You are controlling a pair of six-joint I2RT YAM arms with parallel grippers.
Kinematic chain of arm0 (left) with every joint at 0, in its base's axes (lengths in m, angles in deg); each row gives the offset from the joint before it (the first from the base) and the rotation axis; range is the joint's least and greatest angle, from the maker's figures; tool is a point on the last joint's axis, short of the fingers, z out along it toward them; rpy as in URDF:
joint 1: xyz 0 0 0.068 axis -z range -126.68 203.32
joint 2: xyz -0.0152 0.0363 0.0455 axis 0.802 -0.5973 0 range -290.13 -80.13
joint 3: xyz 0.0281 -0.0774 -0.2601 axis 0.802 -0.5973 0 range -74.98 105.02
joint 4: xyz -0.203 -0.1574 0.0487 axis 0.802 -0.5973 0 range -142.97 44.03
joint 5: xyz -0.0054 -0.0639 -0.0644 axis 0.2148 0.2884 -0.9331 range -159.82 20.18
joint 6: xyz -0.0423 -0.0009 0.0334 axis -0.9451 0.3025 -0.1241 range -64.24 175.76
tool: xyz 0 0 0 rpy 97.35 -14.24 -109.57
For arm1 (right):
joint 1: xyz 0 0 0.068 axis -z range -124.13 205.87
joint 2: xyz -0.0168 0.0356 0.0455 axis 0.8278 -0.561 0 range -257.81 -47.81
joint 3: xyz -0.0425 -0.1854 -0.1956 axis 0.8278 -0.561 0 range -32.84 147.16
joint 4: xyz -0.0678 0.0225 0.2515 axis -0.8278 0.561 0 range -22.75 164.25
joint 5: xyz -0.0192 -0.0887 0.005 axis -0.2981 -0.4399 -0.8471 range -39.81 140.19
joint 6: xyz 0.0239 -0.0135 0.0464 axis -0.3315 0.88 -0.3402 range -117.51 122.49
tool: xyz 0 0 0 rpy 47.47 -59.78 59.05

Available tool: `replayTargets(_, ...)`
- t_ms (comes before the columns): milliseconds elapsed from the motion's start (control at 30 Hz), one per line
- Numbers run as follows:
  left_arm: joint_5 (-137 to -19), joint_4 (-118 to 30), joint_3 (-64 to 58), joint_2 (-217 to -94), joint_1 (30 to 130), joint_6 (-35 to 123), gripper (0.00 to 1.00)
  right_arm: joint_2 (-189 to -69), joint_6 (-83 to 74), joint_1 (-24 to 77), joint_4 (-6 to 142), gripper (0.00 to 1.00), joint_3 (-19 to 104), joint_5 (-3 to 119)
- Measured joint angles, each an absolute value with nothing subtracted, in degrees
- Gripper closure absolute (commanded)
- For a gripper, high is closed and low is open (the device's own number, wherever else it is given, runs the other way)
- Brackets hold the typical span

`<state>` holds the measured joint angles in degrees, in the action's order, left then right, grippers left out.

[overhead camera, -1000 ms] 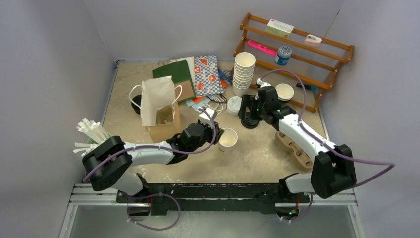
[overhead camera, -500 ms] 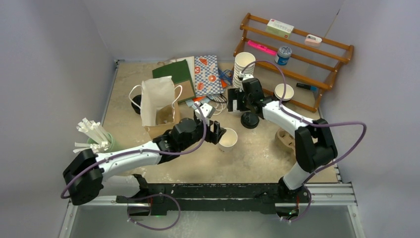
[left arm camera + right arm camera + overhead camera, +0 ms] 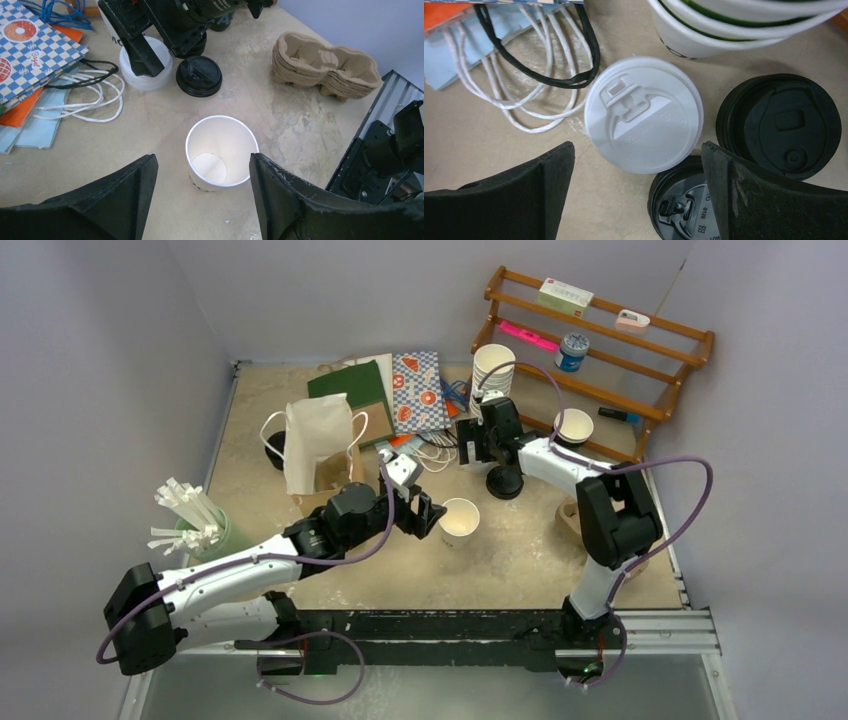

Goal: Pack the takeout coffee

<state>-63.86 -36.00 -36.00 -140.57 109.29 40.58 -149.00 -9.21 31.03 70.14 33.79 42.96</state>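
A white paper cup (image 3: 460,522) stands upright, lidless and empty, mid-table. My left gripper (image 3: 420,512) is open just left of it; in the left wrist view the cup (image 3: 221,159) sits ahead, between the spread fingers (image 3: 280,200), untouched. My right gripper (image 3: 470,443) is open and hovers over the loose white lid (image 3: 644,115), which lies flat on the table. A black lid (image 3: 781,125) lies right of it, and another black lid (image 3: 681,207) just in front. One black lid (image 3: 505,482) shows from above. No cup wears a lid.
A white paper bag (image 3: 322,455) stands open at the left. A tall stack of white cups (image 3: 492,370) and a wooden rack (image 3: 640,390) stand behind. A dark cup with white inside (image 3: 574,426), flat bags (image 3: 420,390), cardboard carriers (image 3: 325,62) and straws (image 3: 190,510) are around.
My right gripper has swung left from above the black lid to above the white lid. My left gripper has drawn back a little from the paper cup.
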Motion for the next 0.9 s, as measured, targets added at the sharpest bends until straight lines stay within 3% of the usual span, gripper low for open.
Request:
replayTargets(467, -64.1, -30.3, -43.1, -142.4, 109.3, 39.9, 0.34, -153.3, -8.7, 31.0, 68.0, 0.08, 36.2, 40.4)
replayTargets(900, -63.6, -29.4, -43.1, -141.8, 109.3, 39.9, 0.36, -155.0, -9.0, 31.0, 67.4, 0.25, 37.8, 40.1)
